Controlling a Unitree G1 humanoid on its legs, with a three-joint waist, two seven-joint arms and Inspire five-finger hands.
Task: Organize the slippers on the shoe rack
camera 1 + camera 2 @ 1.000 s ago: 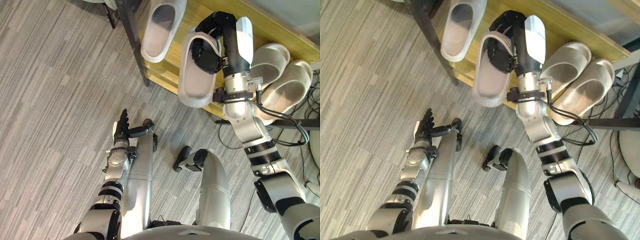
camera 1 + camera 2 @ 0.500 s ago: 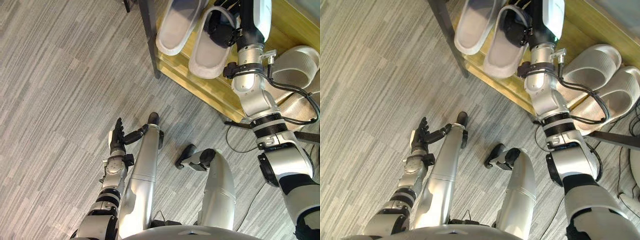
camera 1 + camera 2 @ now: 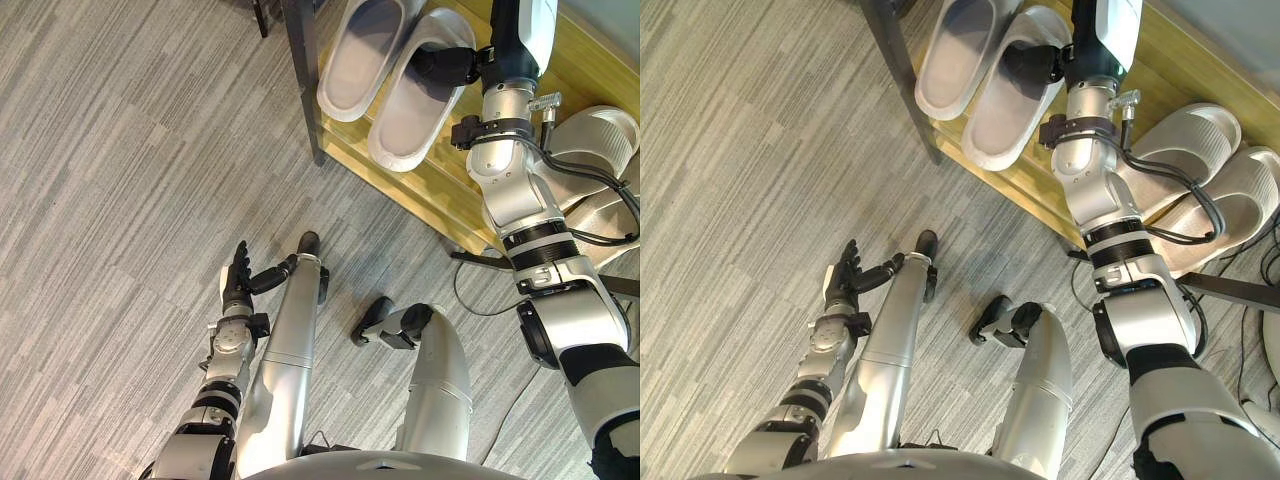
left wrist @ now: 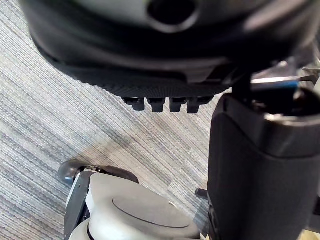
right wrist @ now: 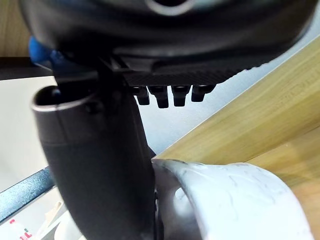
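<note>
On the wooden shoe rack (image 3: 425, 190) the left slipper (image 3: 352, 65) and right slipper (image 3: 400, 115) lie side by side. The right hand (image 3: 450, 66) touches the right slipper's strap, fingers straight. The left hand (image 3: 238, 282) hangs above the floor (image 3: 120, 200), fingers apart

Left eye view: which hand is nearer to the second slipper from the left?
Right. The right hand is at the strap of that slipper; the left hand hangs over the floor.

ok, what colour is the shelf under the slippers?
Light yellowish wood shelf, with a dark metal frame; shows best in the left eye view.
</note>
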